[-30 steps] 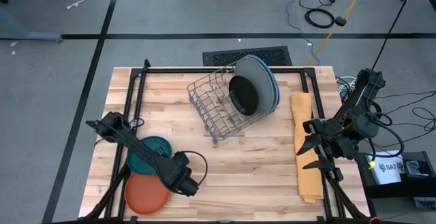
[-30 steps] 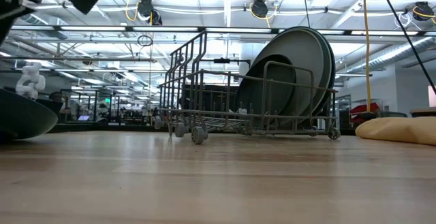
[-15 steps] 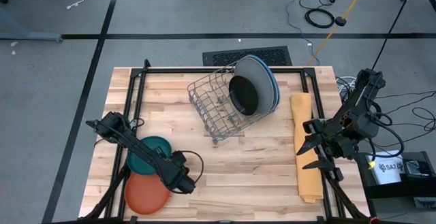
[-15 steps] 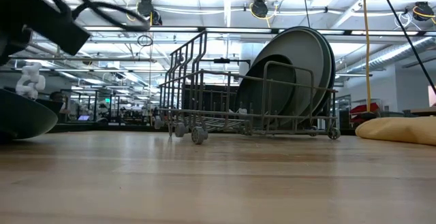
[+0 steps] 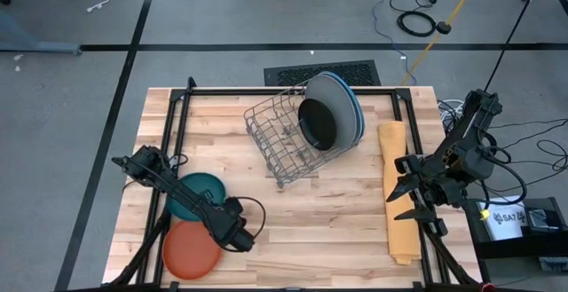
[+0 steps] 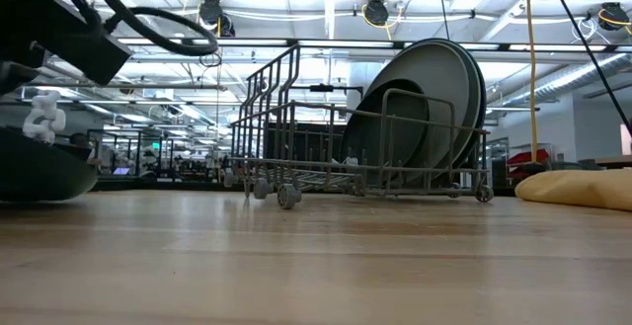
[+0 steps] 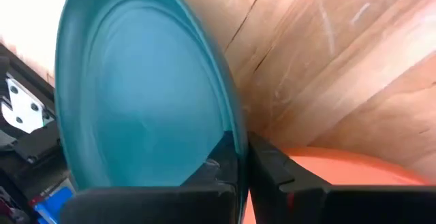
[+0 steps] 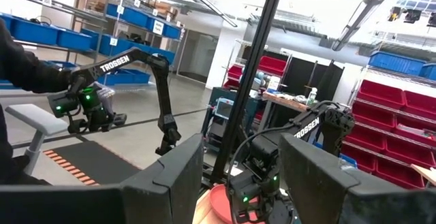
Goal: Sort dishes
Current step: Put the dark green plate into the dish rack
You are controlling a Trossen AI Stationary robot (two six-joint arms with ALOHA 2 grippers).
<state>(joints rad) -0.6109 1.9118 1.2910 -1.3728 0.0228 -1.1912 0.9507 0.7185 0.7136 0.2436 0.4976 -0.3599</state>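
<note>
A teal plate (image 5: pixel 193 194) lies on the table at the near left, and an orange plate (image 5: pixel 190 249) lies just nearer. My left gripper (image 5: pixel 227 224) (image 7: pixel 238 166) is down at the teal plate's right rim, shut on it. In the low view the plate (image 6: pixel 39 172) shows dark at the left, under the gripper body (image 6: pixel 59 29). A black plate (image 5: pixel 318 122) stands on edge in the wire rack (image 5: pixel 284 141), with a grey and a blue plate (image 5: pixel 344 97) behind it. My right gripper (image 5: pixel 404 199) (image 8: pixel 242 176) waits open, raised at the table's right. My left gripper pinches the teal plate's rim (image 7: pixel 237 139) between its two fingers. One finger (image 7: pixel 216 169) is over the plate's inner face and the other finger (image 7: pixel 269 166) is outside the rim. The fingers come slanting down from above. The plate's far part still rests on the table.
A yellow-orange folded cloth (image 5: pixel 394 194) lies along the right edge under my right arm. The wire rack stands at the far middle of the table. Bare wood (image 5: pixel 311 221) stretches between the plates and the cloth. A black frame (image 5: pixel 177 114) borders the table.
My left gripper has come down and a little toward the table's left, onto the teal plate's right rim. The teal plate has shifted slightly and now sits lower and wider in the low view.
</note>
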